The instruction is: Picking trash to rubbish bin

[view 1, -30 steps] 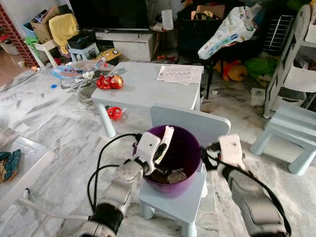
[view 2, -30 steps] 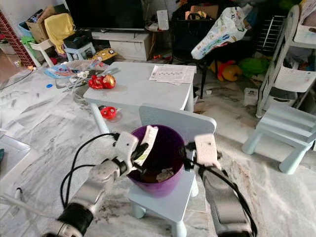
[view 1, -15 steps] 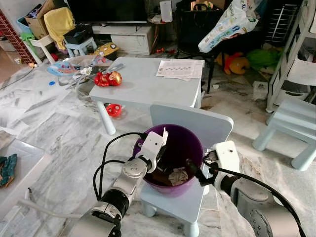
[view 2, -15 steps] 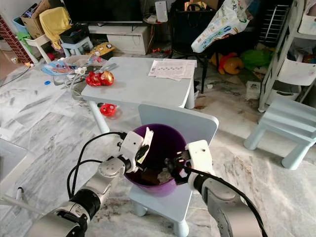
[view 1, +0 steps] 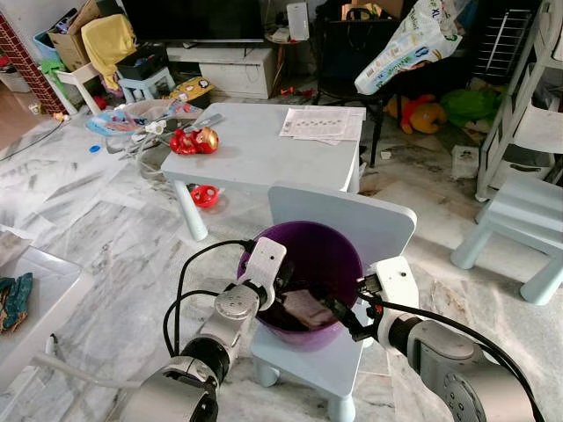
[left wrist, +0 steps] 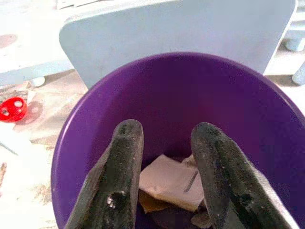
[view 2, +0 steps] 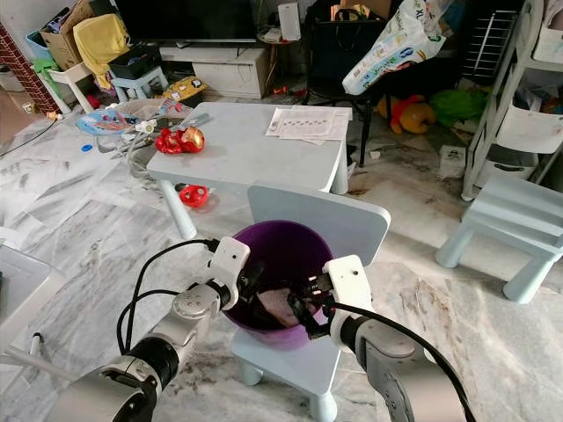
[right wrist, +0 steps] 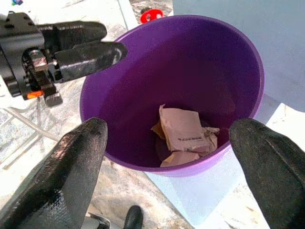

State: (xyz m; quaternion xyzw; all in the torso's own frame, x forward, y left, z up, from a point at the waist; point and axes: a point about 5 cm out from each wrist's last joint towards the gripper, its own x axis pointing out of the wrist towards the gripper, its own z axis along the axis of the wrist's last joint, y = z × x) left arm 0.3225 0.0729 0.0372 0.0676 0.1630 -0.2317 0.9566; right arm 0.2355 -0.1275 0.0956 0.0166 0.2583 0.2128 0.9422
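Released since a second ago, paper trash (right wrist: 179, 135) now lies inside the purple bin (right wrist: 238, 86); left hand (left wrist: 164, 143) and right hand (right wrist: 167, 167) hover close together.

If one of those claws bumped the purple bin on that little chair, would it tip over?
Probably it would shift easily: the purple bin looks like thin plastic and holds only a few paper scraps, so it is likely light. It narrows toward its base and stands on a small chair, so a hard push might topple it.
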